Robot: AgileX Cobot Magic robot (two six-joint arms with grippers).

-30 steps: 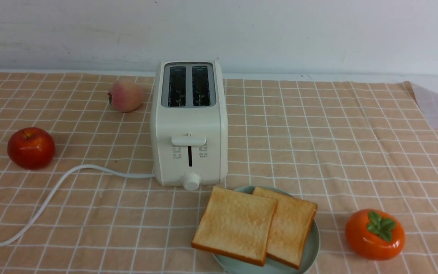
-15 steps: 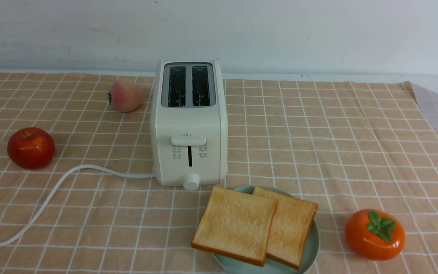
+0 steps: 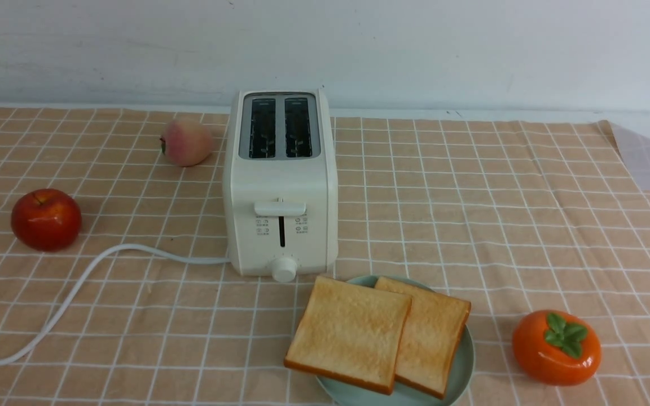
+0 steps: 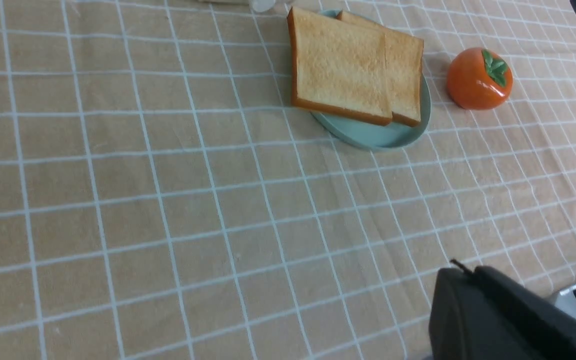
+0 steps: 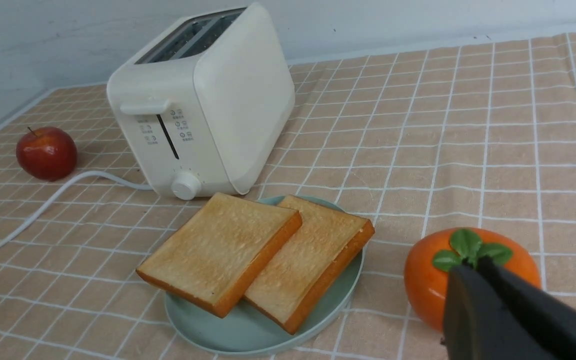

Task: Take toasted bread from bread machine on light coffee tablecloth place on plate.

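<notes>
Both the left claw (image 4: 460, 272) and the right claw (image 5: 473, 272) were seen closed and empty; the toasted bread (image 3: 378, 335) was laid overlapping on the plate (image 3: 463, 366).

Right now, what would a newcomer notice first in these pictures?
Two toast slices overlap on the plate near the front, just before the white toaster with empty slots. A glossy orange persimmon sits right of the plate, and a red apple lies far left.
</notes>
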